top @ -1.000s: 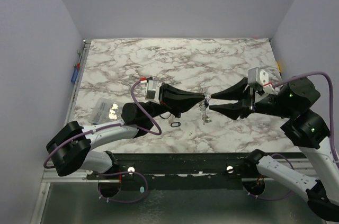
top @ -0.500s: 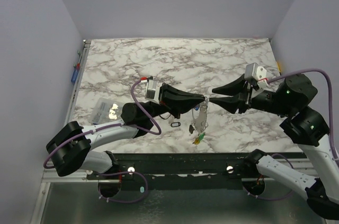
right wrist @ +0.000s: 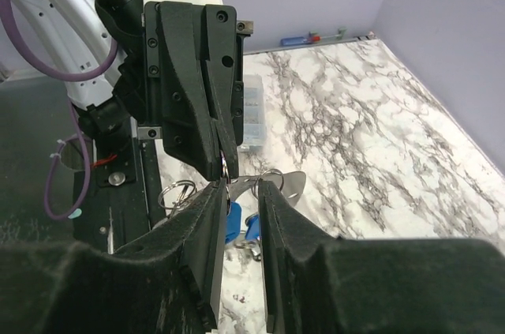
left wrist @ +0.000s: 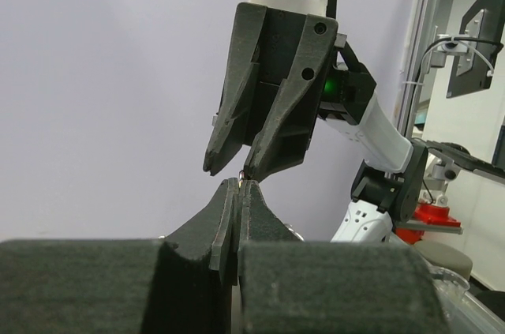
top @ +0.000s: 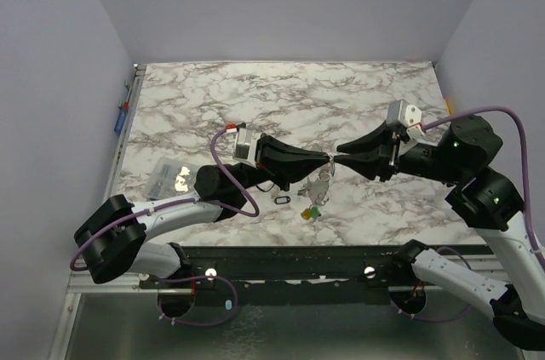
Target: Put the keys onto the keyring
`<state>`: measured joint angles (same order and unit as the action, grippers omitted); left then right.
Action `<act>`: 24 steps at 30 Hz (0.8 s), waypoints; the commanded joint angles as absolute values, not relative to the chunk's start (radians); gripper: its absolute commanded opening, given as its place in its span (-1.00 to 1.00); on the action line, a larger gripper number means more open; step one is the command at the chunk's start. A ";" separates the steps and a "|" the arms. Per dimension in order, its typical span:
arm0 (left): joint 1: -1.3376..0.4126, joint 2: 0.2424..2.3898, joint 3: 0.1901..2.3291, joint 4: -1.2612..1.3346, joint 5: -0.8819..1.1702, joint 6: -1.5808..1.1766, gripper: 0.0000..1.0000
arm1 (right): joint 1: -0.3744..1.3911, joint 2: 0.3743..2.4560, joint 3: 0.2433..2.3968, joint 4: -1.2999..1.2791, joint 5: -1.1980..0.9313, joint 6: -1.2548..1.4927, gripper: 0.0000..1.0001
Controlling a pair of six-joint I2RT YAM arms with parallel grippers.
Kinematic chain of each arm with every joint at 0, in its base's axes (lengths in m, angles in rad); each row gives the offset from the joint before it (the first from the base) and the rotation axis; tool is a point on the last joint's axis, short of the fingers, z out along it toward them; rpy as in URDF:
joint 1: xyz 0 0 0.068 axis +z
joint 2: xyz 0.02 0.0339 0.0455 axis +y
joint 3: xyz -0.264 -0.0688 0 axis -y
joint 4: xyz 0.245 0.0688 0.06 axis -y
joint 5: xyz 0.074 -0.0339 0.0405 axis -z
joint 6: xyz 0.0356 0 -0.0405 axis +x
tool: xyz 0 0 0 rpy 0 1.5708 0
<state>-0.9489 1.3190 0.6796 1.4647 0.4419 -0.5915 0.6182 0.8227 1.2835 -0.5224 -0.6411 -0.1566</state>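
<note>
Left tool [left wrist: 239, 185] pinches keyring [right wrist: 226, 170] tight; right tool [right wrist: 239, 188] gapes slightly; keys [top: 310, 210] dangle below.

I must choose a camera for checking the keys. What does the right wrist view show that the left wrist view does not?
Only right wrist: the keys, blue-headed, and the marble table. Only left wrist: the green light on the right arm. Both: the shut left pincer and the open right pincer, tip to tip at the keyring.
</note>
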 commanded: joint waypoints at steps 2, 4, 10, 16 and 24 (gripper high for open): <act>-0.946 1.309 0.714 1.739 0.460 -0.610 -1.00 | 0.620 0.817 1.260 -0.547 -0.661 -0.147 -0.45; -0.946 1.310 0.715 1.738 0.460 -0.612 -1.00 | 0.620 0.818 1.254 -0.545 -0.663 -0.145 -0.46; -0.946 1.310 0.719 1.739 0.460 -0.614 -1.00 | 0.620 0.821 1.252 -0.543 -0.664 -0.146 -0.77; -0.945 1.310 0.722 1.738 0.458 -0.614 -1.00 | 0.620 0.814 1.246 -0.543 -0.660 -0.143 -0.88; -0.945 1.317 0.737 1.750 0.447 -0.613 -1.00 | 0.619 0.796 1.221 -0.529 -0.637 -0.124 -0.94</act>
